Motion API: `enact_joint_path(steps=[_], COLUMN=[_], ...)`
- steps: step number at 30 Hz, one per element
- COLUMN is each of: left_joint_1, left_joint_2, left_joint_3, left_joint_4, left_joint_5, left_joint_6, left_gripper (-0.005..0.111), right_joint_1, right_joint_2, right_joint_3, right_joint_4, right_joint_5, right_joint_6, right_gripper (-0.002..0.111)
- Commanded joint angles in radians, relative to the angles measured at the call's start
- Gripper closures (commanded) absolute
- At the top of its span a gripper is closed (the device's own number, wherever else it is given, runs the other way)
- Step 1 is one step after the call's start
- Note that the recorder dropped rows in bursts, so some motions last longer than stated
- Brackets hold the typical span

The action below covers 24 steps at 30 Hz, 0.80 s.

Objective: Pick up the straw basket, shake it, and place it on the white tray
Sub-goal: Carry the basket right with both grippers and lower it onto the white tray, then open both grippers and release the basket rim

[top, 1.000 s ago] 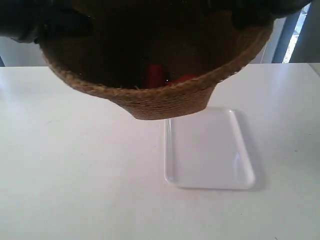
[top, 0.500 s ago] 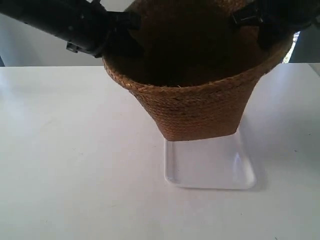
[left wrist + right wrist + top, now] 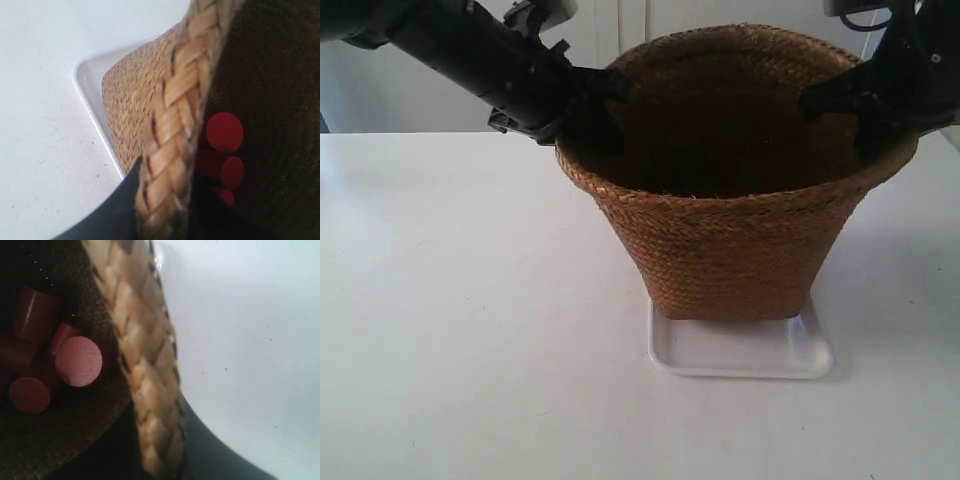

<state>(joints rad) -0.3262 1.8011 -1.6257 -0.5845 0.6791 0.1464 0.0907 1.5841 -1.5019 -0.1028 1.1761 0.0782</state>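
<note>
The brown straw basket (image 3: 730,250) stands upright with its base on the white tray (image 3: 740,358), which shows only as a strip below it. The gripper of the arm at the exterior view's left (image 3: 592,105) clamps one side of the rim, and the gripper of the arm at the exterior view's right (image 3: 855,105) clamps the opposite side. In the left wrist view my left gripper (image 3: 165,187) is shut over the braided rim (image 3: 180,120), beside a tray corner (image 3: 86,75). My right gripper (image 3: 160,440) is likewise shut over the rim (image 3: 142,360).
Several red cylinders (image 3: 225,131) lie on the basket's dark floor, also seen as red cylinders (image 3: 78,361) in the right wrist view. The white table (image 3: 470,330) stretches all round the tray. A wall and window stand behind the table.
The basket has come down from high and tilted near the camera, moved right, and now stands upright on the tray. Both arms came down with it, still gripping the rim.
</note>
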Motion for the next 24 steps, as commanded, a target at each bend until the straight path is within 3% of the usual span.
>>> enact_joint_path(steps=[1,24], left_joint_1=[0.005,-0.025], left_joint_2=[-0.009,0.024], left_joint_3=[-0.016,-0.016], left_joint_4=[0.001,0.010], left_joint_5=[-0.016,-0.036], left_joint_6=[0.037,0.097], left_gripper=[0.085,0.084], right_joint_1=[-0.024,-0.032], right_joint_2=[-0.004,-0.004], right_joint_3=[0.009,0.120], right_joint_4=[-0.138,-0.159], right_joint_5=[0.005,-0.082], right_joint_6=[-0.022,0.030], right_gripper=[0.108,0.108])
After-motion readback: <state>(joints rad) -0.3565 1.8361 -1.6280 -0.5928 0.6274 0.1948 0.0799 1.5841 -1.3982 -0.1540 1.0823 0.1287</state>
